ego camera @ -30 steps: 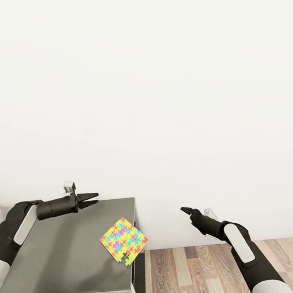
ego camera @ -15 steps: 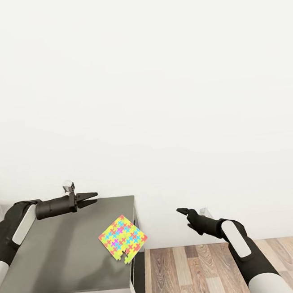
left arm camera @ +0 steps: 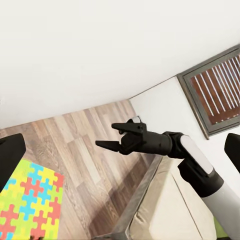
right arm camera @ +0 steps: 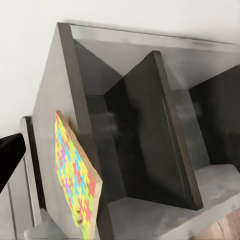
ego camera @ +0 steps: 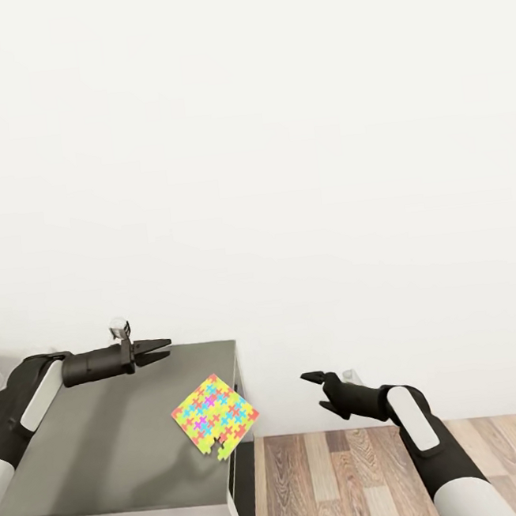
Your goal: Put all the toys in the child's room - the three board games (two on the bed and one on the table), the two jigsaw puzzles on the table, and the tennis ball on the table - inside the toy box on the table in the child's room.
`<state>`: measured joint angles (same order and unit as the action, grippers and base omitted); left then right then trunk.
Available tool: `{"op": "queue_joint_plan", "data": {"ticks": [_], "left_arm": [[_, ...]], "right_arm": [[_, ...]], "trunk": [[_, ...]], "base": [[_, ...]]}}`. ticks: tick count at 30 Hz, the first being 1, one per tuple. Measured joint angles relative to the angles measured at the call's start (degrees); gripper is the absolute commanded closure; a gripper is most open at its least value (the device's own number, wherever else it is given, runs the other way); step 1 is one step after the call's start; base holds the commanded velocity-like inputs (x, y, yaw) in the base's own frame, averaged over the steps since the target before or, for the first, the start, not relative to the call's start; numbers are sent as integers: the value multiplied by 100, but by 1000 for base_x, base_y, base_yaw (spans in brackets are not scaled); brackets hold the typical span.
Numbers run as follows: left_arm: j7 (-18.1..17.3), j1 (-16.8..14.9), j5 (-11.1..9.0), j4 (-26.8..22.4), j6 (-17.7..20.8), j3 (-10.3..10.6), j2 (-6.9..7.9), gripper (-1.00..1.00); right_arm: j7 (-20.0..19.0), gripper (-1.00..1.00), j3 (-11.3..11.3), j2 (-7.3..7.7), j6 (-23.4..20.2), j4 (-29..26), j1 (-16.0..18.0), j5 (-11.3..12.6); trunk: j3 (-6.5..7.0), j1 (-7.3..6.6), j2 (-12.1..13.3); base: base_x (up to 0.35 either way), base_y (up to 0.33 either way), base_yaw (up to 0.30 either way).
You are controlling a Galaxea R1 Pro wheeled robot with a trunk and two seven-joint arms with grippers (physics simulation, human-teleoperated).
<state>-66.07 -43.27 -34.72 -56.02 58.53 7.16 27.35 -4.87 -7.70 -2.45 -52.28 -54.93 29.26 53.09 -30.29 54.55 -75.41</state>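
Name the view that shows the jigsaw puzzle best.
Head view: the whole jigsaw puzzle lies face-up at the dark cabinet's corner. Left wrist view catches part of it; right wrist view sees it obliquely.

A plain white wall [ego camera: 278, 145] takes up most of the head view. Wood-plank floor [ego camera: 345, 479] runs along its foot. A dark grey cabinet [ego camera: 111, 448] with open compartments stands against the wall. A louvred window [left arm camera: 220, 90] shows in the left wrist view.

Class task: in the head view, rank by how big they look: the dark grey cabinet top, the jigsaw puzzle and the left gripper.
1. Cabinet top, by far the largest.
2. Jigsaw puzzle.
3. Left gripper, open, smallest; it looks only somewhat smaller than the puzzle, and it hangs above the surface, so its nearness to the camera makes this ranking less sure.
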Motion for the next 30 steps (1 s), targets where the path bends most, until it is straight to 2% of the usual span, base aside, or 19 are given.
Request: {"op": "queue_joint_plan", "data": {"ticks": [11, 13, 18, 21, 26, 30], "left_arm": [[0, 0, -5, 1, -10, 0, -7, -100], [0, 0, -6, 1, -7, 1, -7, -100], [-2, 0, -7, 1, 3, 7, -10, -100], [-5, 1, -7, 1, 5, 7, -6, -100], [-9, 8, -12, 1, 6, 8, -16, -100], [-9, 8, -10, 0, 1, 3, -13, -100]], "right_arm": [[-30, -100, 26, -81, -73, 34, 110, -10], [-39, -100, 91, -86, -82, 43, 132, -8], [-50, -100, 378, -95, -233, 51, 186, 4], [-54, -100, 463, -102, -315, 52, 194, 6], [-53, -100, 516, -321, -380, 45, 198, 12], [-50, -100, 541, -418, -472, 49, 198, 8]], "trunk": [[-198, 242, -441], [-234, 286, -522], [-234, 286, -523], [-234, 286, -523], [-234, 286, -523], [-234, 286, -523]], "base": [[0, 0, 0], [0, 0, 0], [0, 0, 0], [0, 0, 0], [0, 0, 0], [0, 54, 0]]}}
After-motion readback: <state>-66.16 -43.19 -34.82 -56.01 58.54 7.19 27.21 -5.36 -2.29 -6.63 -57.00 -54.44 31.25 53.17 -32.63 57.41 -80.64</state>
